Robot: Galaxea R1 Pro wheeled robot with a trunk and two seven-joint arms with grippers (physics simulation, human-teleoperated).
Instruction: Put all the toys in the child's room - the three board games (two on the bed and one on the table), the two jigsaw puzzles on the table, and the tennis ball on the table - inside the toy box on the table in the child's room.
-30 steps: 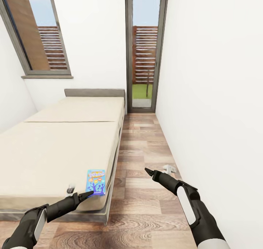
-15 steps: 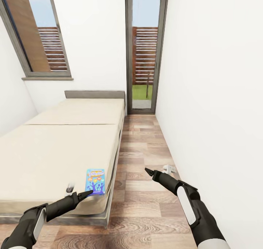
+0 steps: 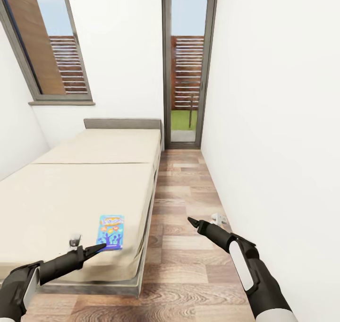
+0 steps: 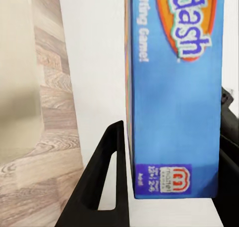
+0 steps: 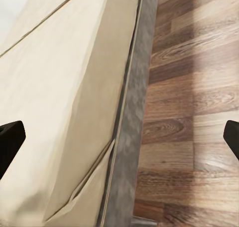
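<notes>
A blue board game [image 3: 110, 232] is held in the air near the beige bed's [image 3: 71, 194] right edge, between the fingers of the left gripper [image 3: 97, 249]. The right gripper [image 3: 191, 221], fingers wide apart and empty, hovers over the bare wood-plank floor [image 3: 189, 260] between bed and white wall [image 3: 278, 123].

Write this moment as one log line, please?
place: bedside | left pincer: closed on blue board game above bed | right pincer: open, over floor

left arm [image 3: 28, 277]: black, white forearm panel | right arm [image 3: 245, 260]: same | fingers [image 4: 107, 182]: black, tapered
</notes>
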